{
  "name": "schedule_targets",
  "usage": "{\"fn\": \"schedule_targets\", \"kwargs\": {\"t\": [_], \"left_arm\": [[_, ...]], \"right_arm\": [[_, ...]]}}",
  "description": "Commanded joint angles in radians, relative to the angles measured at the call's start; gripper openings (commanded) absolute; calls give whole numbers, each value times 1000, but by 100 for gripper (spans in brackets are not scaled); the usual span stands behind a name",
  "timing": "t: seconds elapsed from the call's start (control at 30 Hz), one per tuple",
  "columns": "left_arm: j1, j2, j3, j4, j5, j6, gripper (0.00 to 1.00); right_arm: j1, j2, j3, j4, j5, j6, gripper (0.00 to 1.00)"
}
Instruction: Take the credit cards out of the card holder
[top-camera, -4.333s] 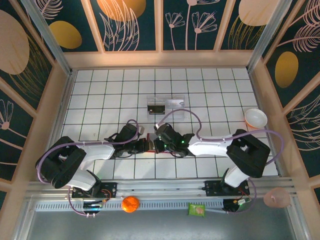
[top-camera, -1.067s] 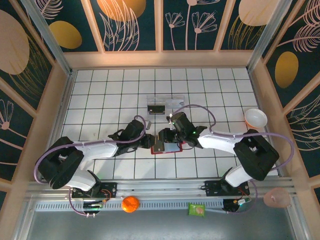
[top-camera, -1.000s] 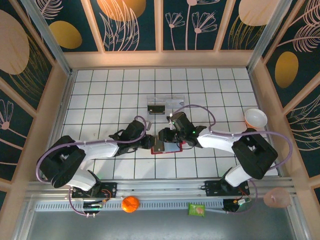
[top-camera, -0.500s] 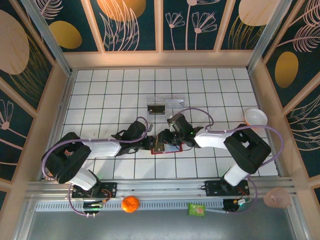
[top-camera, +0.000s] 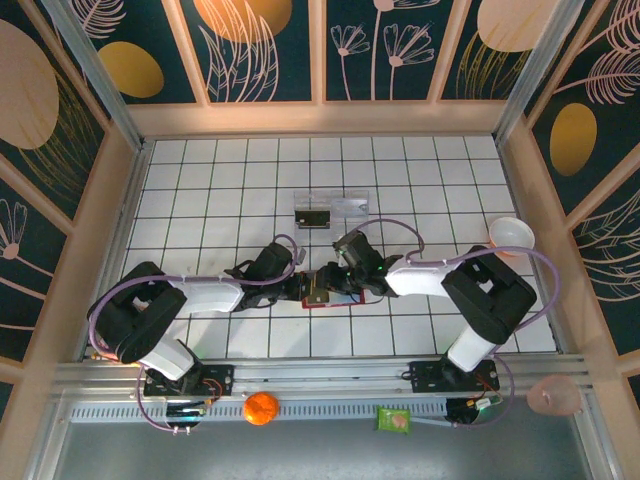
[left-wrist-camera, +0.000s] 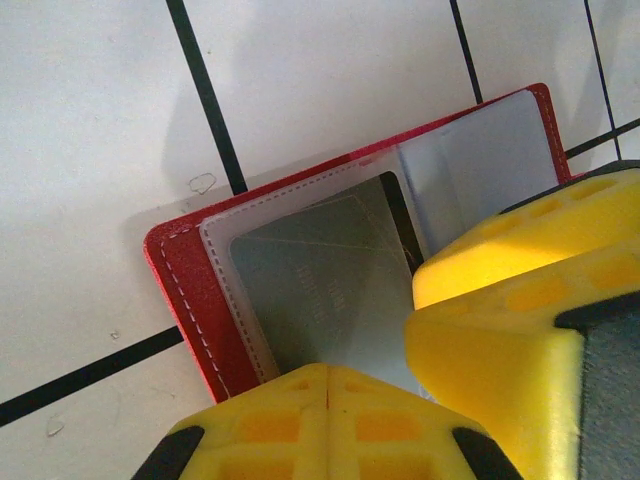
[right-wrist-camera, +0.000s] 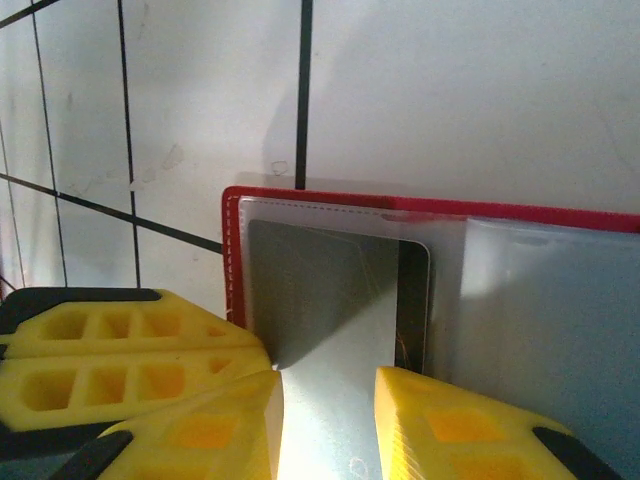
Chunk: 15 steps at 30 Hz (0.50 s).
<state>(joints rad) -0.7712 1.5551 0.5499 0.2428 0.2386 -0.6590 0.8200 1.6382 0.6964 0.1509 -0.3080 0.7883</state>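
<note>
Red card holder (left-wrist-camera: 182, 292) lies open, long axis left-right; left pincer (left-wrist-camera: 325, 378) clenched, right pincer (right-wrist-camera: 326, 402) parted.

The worktop (top-camera: 200, 180) is a flat white surface ruled into squares by thin black lines, boxed in by pale wooden walls. Seen close from the wrists, the white shows small scuffs and chips near the lines. Three things lie directly on it. The card holder (left-wrist-camera: 185, 290) lies open and flat, its red edge against the white, right beneath the tips of the left tool (top-camera: 308, 290) and the right tool (top-camera: 335, 283), where the two meet. A clear plastic tray (top-camera: 350, 208) sits beyond both tools, apart from them, toward the back wall. A small bowl (top-camera: 511, 236) rests well to the right of the right tool, at the worktop's right edge.
</note>
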Motion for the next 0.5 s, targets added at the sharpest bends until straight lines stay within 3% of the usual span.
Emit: {"fn": "schedule_targets", "kwargs": {"t": [0.0,0.47], "left_arm": [[1,24,4,-18,1,-4,3],[2,43,-1,-28,-5,5,0]], "right_arm": [[8,14,-8,-47,44,6,31],[43,-25,22,-183,225,-14,31]]}}
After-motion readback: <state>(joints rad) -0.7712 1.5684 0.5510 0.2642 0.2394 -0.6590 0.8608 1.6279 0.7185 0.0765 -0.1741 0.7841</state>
